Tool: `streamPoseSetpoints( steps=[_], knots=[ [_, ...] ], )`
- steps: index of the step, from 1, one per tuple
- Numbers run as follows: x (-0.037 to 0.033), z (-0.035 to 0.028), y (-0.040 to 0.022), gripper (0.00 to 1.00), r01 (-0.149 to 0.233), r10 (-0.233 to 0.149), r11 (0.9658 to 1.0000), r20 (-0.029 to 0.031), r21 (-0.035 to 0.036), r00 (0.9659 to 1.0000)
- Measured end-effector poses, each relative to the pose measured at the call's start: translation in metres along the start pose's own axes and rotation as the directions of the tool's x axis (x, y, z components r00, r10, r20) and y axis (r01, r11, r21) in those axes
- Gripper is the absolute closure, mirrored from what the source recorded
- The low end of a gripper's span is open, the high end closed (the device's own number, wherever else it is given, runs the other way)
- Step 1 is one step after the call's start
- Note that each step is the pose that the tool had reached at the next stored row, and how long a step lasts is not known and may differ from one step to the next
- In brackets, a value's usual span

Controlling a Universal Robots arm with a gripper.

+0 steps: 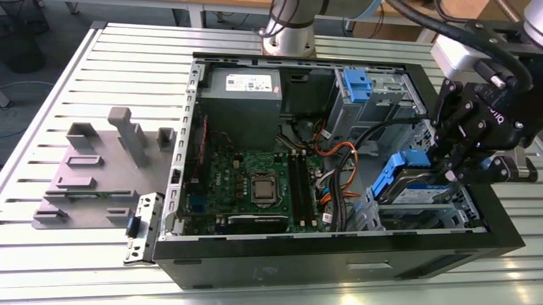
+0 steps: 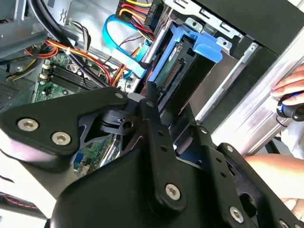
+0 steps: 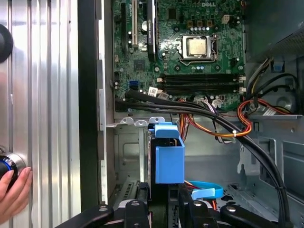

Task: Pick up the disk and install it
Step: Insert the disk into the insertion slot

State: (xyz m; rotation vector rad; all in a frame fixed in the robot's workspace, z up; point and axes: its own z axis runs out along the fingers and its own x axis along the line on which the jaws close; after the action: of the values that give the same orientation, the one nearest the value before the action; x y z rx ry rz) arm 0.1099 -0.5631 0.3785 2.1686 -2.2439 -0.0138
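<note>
Exterior view
Case: an open black case [image 1: 339, 257] is lying on a slatted table [image 1: 68, 254], toward the exterior view's right.
Gripper: the gripper [image 1: 443, 166] is hanging over the case's near corner on the exterior view's right, its fingers clamping the disk.
Disk: the disk [image 1: 413, 189] is sitting tilted at the drive bay in that corner, its blue end rising toward the far side and its labelled face showing.
Board: a green board [image 1: 254, 184] is lying on the case floor, to the exterior view's left of the disk.
Power supply: a grey box [image 1: 241, 95] is sitting in the far part of the case.
Latch: a blue latch [image 1: 357, 86] is standing far beyond the disk.
Fixture: a grey fixture [image 1: 93, 165] is standing at the exterior view's left, right beside the case.

Second wrist view
Gripper: the gripper [image 2: 171, 114] is showing black linkages close to the camera, with a slim finger [image 2: 152, 102] pressing along the disk's side.
Disk: the disk [image 2: 183, 76] is showing edge-on, its blue handle [image 2: 204, 47] pointing away from the gripper.
Cable: a blue cable [image 2: 121, 42] is looping just beside the disk.
Hand: a hand [image 2: 289, 90] is resting outside the case.

First wrist view
Disk: the handle [image 3: 168, 159] is facing the camera, with the gripper [image 3: 164, 206] closing on the disk from both sides.
Cables: black cables [image 3: 190, 109] are crossing between the disk and the board [image 3: 190, 47].
Hand: the hand [image 3: 14, 190] is touching a round knob [image 3: 12, 164] on the table [image 3: 47, 95].
</note>
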Motion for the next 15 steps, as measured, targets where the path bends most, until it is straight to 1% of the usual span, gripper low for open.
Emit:
streamPoseSetpoints(
  steps=[15],
  knots=[
    [0.0000,0.0273,-0.0006,0.65,-0.003,0.003,1.0000,0.0002,0.0000,1.0000]
  ],
)
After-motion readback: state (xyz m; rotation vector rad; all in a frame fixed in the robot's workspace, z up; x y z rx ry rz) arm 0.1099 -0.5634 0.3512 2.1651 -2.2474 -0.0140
